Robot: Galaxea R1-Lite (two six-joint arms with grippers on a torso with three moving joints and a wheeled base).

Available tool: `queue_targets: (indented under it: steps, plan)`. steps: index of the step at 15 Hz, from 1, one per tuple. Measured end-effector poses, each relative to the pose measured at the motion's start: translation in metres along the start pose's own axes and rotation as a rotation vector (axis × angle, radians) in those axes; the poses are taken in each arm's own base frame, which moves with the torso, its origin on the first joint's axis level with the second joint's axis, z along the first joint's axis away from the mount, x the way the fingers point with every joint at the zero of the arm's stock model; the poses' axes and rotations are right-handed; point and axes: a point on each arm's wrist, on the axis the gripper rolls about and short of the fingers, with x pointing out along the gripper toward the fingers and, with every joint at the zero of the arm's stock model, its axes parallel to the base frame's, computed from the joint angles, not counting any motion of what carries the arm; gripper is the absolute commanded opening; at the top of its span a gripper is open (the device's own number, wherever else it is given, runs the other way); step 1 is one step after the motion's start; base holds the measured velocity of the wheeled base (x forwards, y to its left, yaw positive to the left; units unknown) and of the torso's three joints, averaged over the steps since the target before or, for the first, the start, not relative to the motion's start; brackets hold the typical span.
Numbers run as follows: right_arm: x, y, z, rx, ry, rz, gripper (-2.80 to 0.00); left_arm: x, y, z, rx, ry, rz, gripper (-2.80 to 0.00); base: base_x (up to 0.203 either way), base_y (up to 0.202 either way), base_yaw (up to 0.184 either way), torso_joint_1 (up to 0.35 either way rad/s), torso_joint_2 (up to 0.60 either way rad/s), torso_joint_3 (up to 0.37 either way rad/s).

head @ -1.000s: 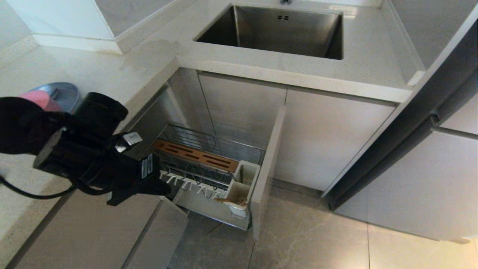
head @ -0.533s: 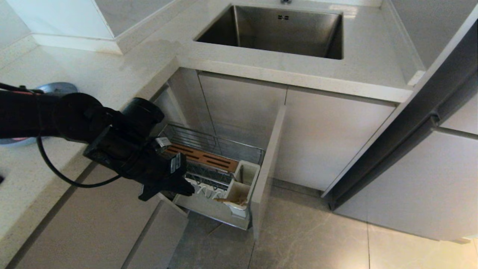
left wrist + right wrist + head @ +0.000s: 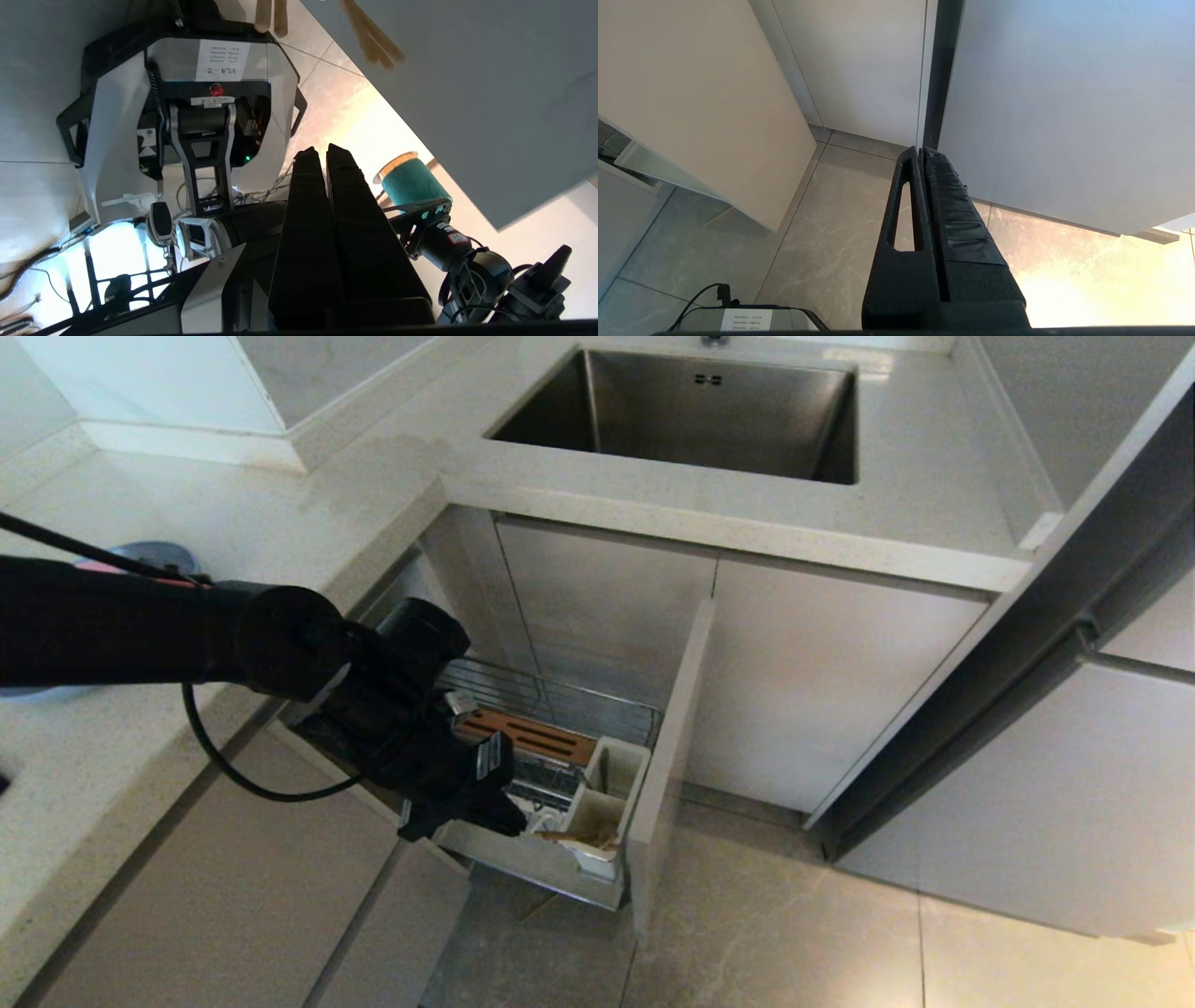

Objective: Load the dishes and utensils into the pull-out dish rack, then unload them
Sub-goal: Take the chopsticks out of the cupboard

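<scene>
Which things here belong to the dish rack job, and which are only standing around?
For the job: pull-out dish rack; chopsticks in its white utensil cup; blue plate on the counter; left gripper, shut.

Not for the job: steel sink; floor; green roll.

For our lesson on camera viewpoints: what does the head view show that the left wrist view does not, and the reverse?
Only the head view shows the sink, the pull-out dish rack with its wooden strip, and the light-blue plate on the counter. Only the left wrist view shows the robot's base on the floor and a teal roll. Both show the left gripper, shut and empty, and the chopsticks.
</scene>
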Motion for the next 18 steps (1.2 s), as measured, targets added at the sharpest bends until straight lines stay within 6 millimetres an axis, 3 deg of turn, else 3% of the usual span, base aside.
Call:
queue_targets:
  steps: [4, 5, 18]
  plan:
    - [0.000, 0.000, 0.000, 0.000, 0.000, 0.000, -2.80, 0.014, 0.001, 0.008, -0.011, 0.043, -0.026, -2.80, 0.000, 0.000, 0.000, 0.000, 0.00, 0.000]
    - [0.000, 0.000, 0.000, 0.000, 0.000, 0.000, -2.80, 0.016, 0.002, 0.010, -0.015, 0.046, -0.023, 0.00, 0.000, 0.000, 0.000, 0.000, 0.00, 0.000]
    - [0.000, 0.000, 0.000, 0.000, 0.000, 0.000, -2.80, 0.052, 0.020, 0.030, -0.071, 0.083, 0.031, 0.00, 0.000, 0.000, 0.000, 0.000, 0.00, 0.000]
